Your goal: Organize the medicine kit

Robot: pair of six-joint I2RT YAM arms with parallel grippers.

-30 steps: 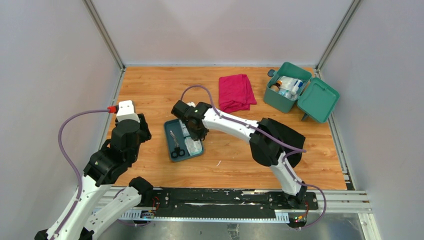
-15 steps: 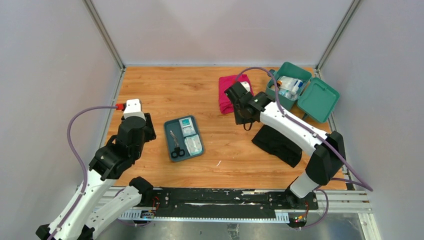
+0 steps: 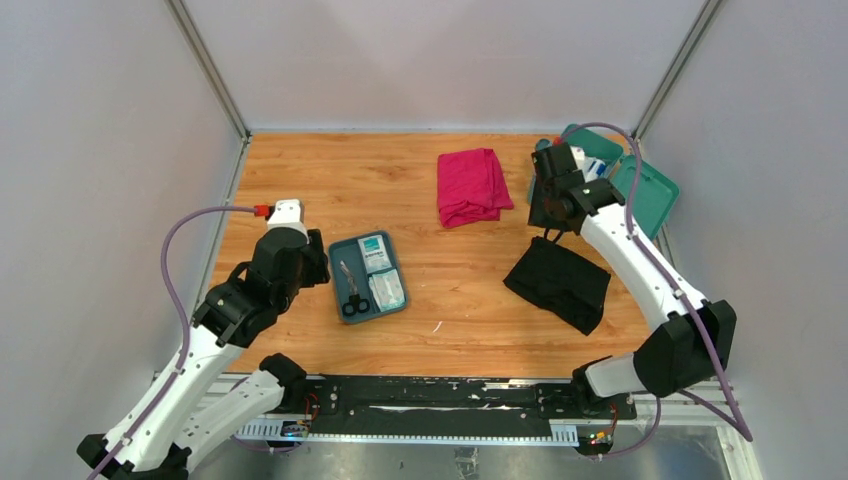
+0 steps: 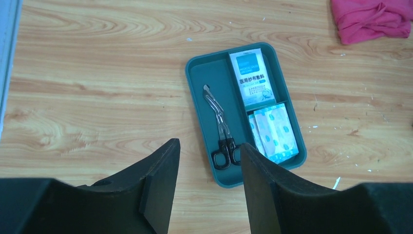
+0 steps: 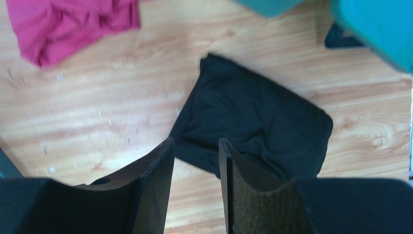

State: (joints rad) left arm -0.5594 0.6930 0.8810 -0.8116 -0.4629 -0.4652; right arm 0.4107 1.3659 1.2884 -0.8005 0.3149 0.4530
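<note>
The medicine kit (image 3: 652, 195) stands open at the far right, a teal box with its lid laid out flat, partly hidden behind my right arm. Small packets (image 3: 597, 168) show inside it. My right gripper (image 3: 548, 215) hangs just in front of the kit. In the right wrist view this gripper (image 5: 196, 142) is open and empty above the black cloth (image 5: 253, 122), with a teal corner of the kit (image 5: 375, 24) at top right. My left gripper (image 4: 208, 146) is open and empty, just left of the far half of the flat tray (image 4: 199, 78).
The tray (image 3: 339, 275) holds black-handled scissors (image 4: 220, 129), a white-and-teal packet (image 4: 252, 80) and a packet of plasters (image 4: 273, 131). A folded pink cloth (image 3: 470, 185) lies at the back middle. The black cloth (image 3: 558, 280) lies right of centre. Grey walls close in three sides.
My right arm has swung from the tray across to the back right, beside the kit. My left arm has moved forward and right, closer to the tray.
</note>
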